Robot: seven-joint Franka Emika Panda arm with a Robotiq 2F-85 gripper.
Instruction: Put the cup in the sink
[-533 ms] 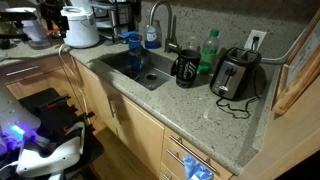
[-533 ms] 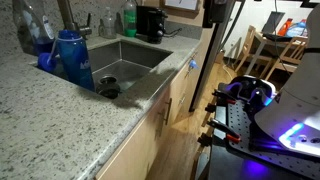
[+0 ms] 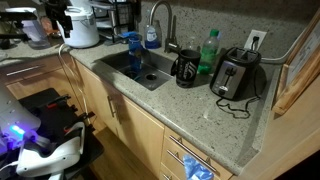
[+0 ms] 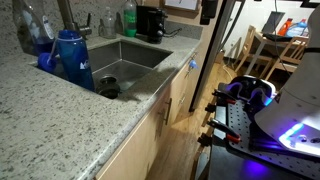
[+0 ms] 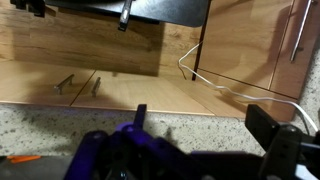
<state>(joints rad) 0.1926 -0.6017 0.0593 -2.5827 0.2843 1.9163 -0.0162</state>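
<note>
Speckled grey stone counter (image 3: 200, 115) runs along the kitchen wall over pale wooden cabinet fronts (image 3: 130, 125), with a wood floor (image 4: 185, 150) below. A rectangular stainless-steel sink (image 3: 115, 60) is sunk into the stone, and a tall curved metal faucet (image 3: 160, 15) rises behind it. The squat glossy black cup (image 3: 186, 68) stands upright on the counter just beside the sink's end, close to the faucet base. A green plastic bottle (image 3: 209, 50) stands just behind the cup, and a silver and black toaster (image 3: 236, 75) sits further along, its dark cord trailing over the stone. A blue cup-like container (image 4: 72, 58) stands at the sink's opposite end. A white rounded appliance (image 3: 80, 27) sits on the far stretch of counter.

In the wrist view the gripper (image 5: 200, 150) is a dark, blurred shape lit purple, facing cabinet doors and a strip of speckled stone. Its jaws are wide apart, and nothing shows between them. It is well apart from the cup.
</note>
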